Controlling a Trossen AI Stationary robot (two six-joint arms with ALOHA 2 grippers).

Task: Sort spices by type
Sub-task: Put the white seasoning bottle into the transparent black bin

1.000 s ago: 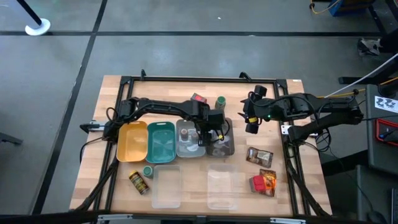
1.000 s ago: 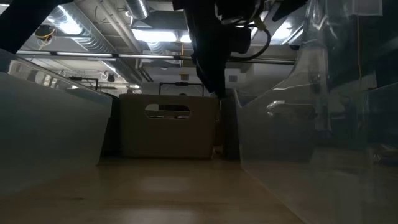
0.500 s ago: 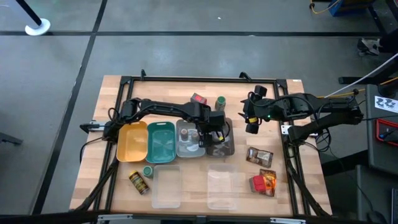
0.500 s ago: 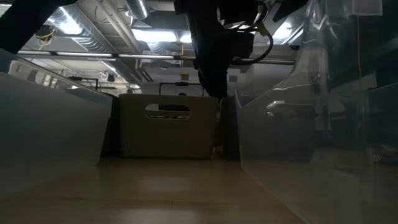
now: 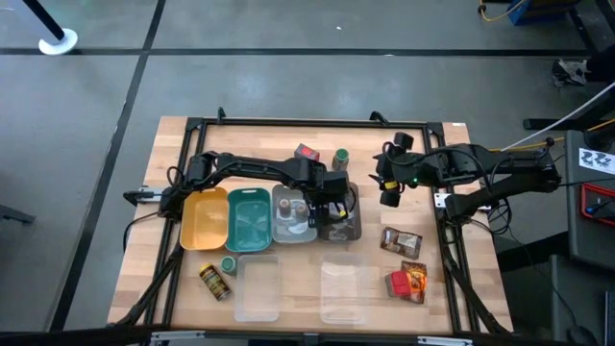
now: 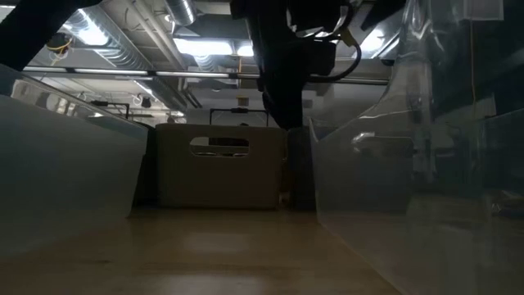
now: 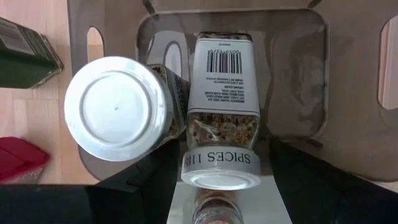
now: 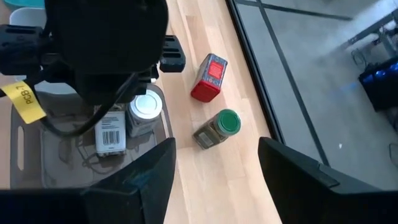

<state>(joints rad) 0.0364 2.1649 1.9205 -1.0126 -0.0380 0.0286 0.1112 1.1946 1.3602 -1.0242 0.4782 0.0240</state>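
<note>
My left gripper [image 5: 332,213] hangs open over the dark grey tray [image 5: 352,231], pointing steeply down. In that tray a white-capped spice jar [image 7: 222,93] lies on its side between my two fingers, cap toward me. I see no touch. Beside it a second white-capped jar [image 7: 115,109] stands upright. My right gripper [image 5: 387,195] waits open in the air to the right of the trays, with nothing between its fingers [image 8: 140,180]. A red box [image 8: 208,78] and a green-capped jar [image 8: 217,127] lie on the table beyond the trays.
Yellow [image 5: 204,219], teal [image 5: 250,219] and light grey [image 5: 288,223] trays stand in a row left of the dark one. Two clear bins [image 5: 257,288] [image 5: 344,291] lie near the front edge. A yellow-labelled jar [image 5: 214,282] is front left; pouches [image 5: 401,240] and a red box [image 5: 399,284] are front right.
My left gripper has opened wider above the dark tray and has stayed where it was. The lying jar rests in the tray. My right arm has kept still.
</note>
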